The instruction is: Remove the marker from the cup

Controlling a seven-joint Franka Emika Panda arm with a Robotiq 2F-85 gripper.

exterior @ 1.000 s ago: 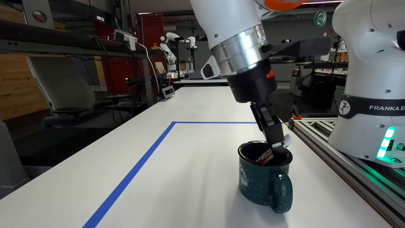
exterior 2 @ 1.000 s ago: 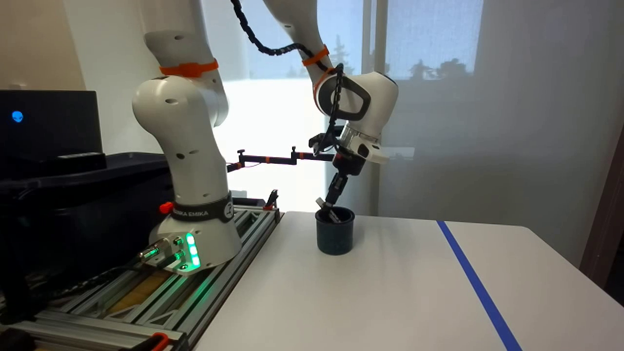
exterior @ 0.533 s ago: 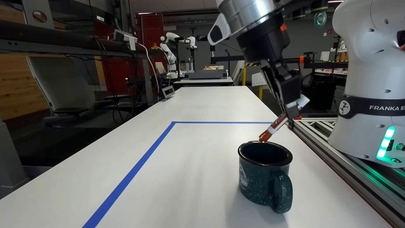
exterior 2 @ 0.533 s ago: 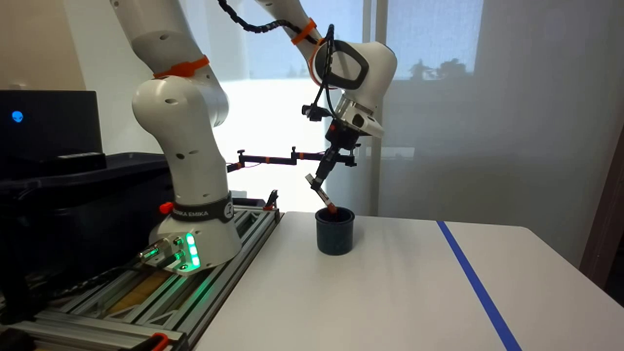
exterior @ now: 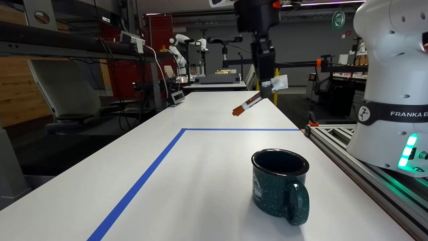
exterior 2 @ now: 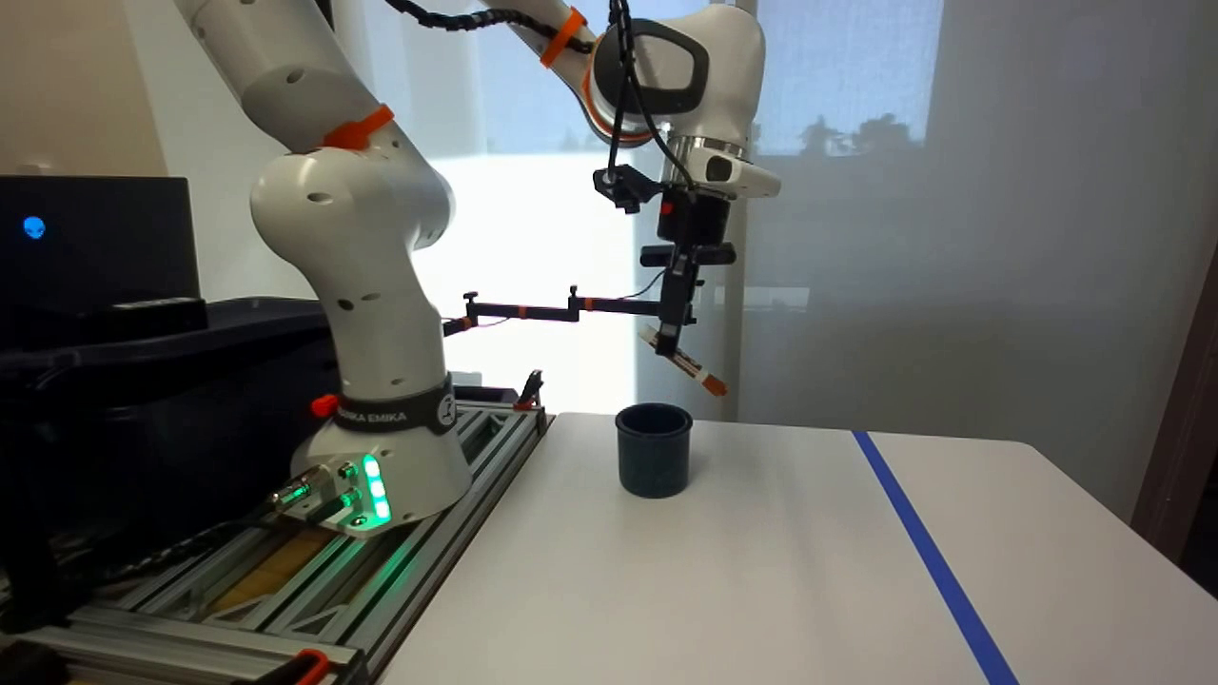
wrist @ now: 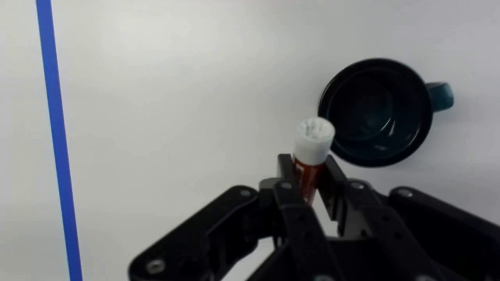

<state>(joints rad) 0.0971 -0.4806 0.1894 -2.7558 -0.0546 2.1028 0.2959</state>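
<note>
My gripper (exterior: pixel 266 91) is shut on the marker (exterior: pixel 251 102), which is dark red with a white end and an orange-red tip. It holds the marker tilted in the air, tip down, above and beyond the cup (exterior: pixel 274 192). The gripper (exterior 2: pixel 669 344) and marker (exterior 2: pixel 693 369) show above the cup's rim, with the tip to its right. In the wrist view, the marker's white end (wrist: pixel 313 141) stands out between the fingertips of the gripper (wrist: pixel 309 166). The teal-green cup (wrist: pixel 371 111) stands upright on the table, and its dark inside shows nothing in it.
The white table (exterior: pixel 214 154) has a blue tape line (exterior: pixel 150 171), also in the wrist view (wrist: pixel 59 132). A metal rail frame (exterior: pixel 361 174) with the robot base runs along the table edge. A black bar (exterior 2: pixel 525 311) stands behind the arm.
The gripper has risen with the marker from inside the cup, then moved away from above it. The marker's tip has swung clear of the rim, and the wrist stands more upright. The cup has not moved.
</note>
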